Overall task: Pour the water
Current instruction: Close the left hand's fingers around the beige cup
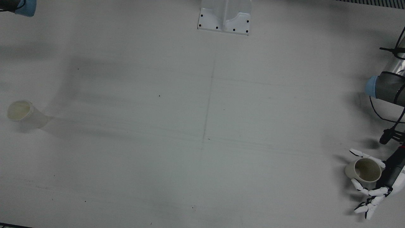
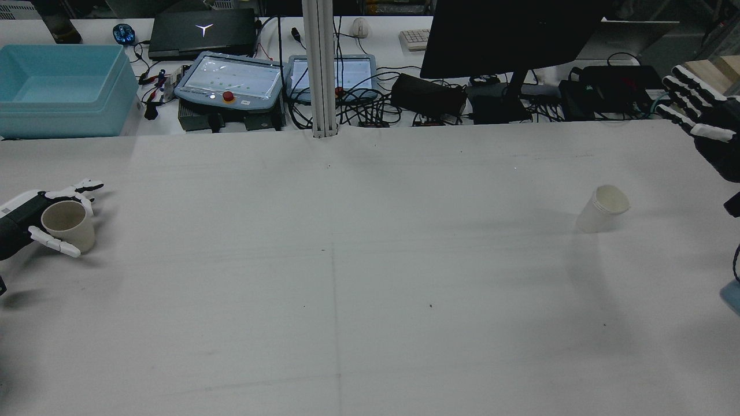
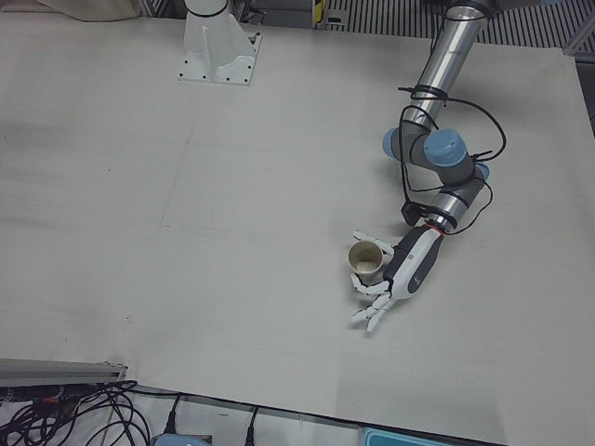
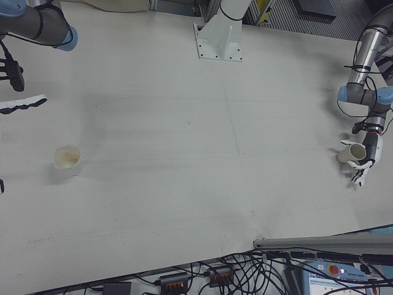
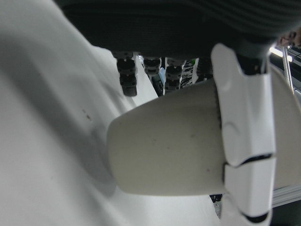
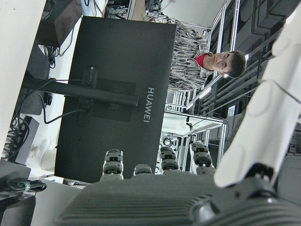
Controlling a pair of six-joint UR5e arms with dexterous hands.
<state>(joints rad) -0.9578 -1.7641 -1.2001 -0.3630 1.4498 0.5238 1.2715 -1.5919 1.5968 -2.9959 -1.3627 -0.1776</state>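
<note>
Overhead, rear, oblique, perhaps hand-close views

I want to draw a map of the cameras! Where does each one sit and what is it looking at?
Front view: above, looking down; left hand around a cup.
Rear view: high behind the arms; both hands, right hand raised.
Left-front view: operators' side; left arm and hand.
Right-front view: operators' side; both arms, other cup.
Left hand view: on that hand; its fingers on the cup.
Right hand view: on that hand; a monitor, a person.
Front and rear views share both cups.
</note>
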